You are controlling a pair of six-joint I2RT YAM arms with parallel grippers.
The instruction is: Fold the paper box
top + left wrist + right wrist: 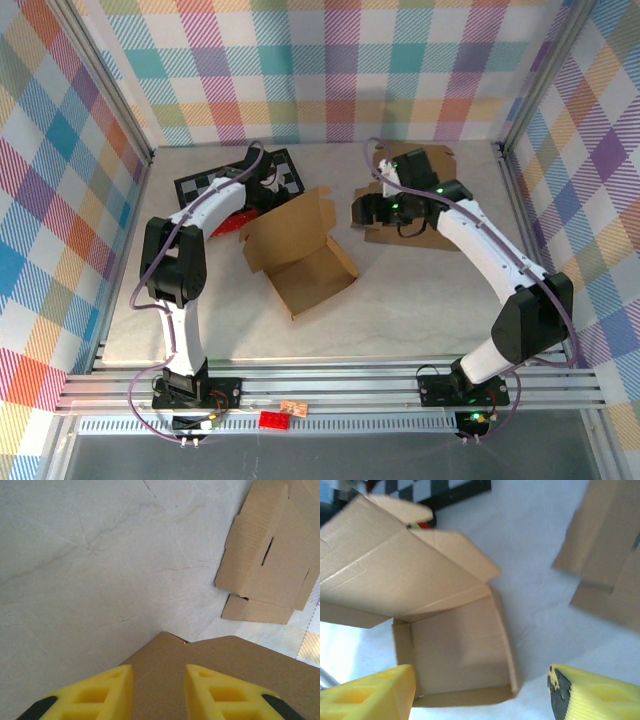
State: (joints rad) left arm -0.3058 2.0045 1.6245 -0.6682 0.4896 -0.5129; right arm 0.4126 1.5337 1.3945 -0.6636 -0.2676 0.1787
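The brown paper box (312,272) lies mid-table as an open tray (455,650) with its lid (285,225) raised and leaning back. My left gripper (264,196) is behind the lid's upper edge. In the left wrist view its yellow fingers (100,690) stand a little apart around my left gripper's middle (159,672), with the lid's cardboard (210,655) filling the gap; a grip does not show. My right gripper (362,210) hovers right of the box. It is open (482,680), with nothing between its fingers.
Flat unfolded cardboard (420,160) (270,555) (610,555) lies at the back right, under the right arm. A black-and-white checkerboard (205,183) (445,487) sits at the back left, with a red object (228,222) beside it. Plaid walls close in three sides.
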